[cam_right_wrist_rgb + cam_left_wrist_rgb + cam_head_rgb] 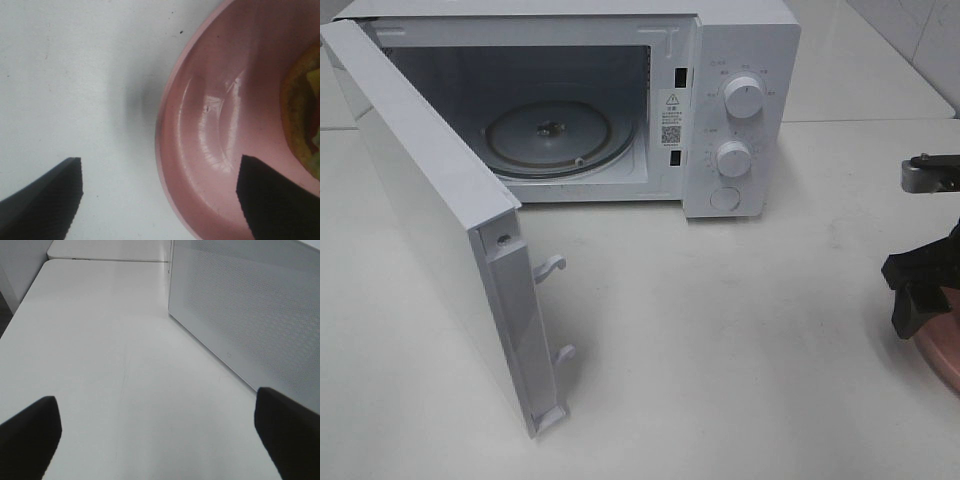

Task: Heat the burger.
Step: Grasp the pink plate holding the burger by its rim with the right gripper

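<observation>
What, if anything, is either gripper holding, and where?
Nothing. Left gripper: jaws open above the table. Right gripper: jaws open astride the pink plate rim.

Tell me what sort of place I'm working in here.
Likely a test bench staged as a kitchen, not a real one: a white microwave with its door swung open stands on a plain white table, and a pink plate holding a burger sits to its right.

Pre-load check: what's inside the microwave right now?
Inside the microwave, only the glass turntable with its centre hub shows, with no food on it. The open door hides the cavity's near-left corner, and the cavity ceiling is out of sight.
</observation>
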Robot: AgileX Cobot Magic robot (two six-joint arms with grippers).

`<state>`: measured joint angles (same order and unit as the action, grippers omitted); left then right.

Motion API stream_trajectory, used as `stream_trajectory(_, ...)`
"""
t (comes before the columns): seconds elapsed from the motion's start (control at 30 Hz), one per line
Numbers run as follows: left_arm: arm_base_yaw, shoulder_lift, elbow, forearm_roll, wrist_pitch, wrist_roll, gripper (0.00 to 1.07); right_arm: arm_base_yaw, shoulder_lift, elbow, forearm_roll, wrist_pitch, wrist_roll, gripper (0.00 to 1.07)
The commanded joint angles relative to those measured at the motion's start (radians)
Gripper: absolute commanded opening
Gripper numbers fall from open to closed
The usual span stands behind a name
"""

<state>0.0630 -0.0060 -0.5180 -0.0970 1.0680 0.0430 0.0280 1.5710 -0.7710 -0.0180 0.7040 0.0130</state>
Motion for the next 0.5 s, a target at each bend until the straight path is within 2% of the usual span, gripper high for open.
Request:
stream_trajectory(0.03,-0.004,-0.018,0.002,0.000,0.001,0.002,0.98,-0.003,0.022,-0.006,-0.013,-0.014,0.007,0.80)
stream_trajectory(0.33,-0.004,-0.018,0.002,0.000,0.001,0.002,0.98,-0.003,0.092,-0.006,-0.026,-0.065,0.012,0.79)
stream_trajectory(0.5,-0.004,-0.018,0.002,0.000,0.001,0.002,0.98,-0.003,0.145,-0.006,-0.076,-0.102,0.056,0.78)
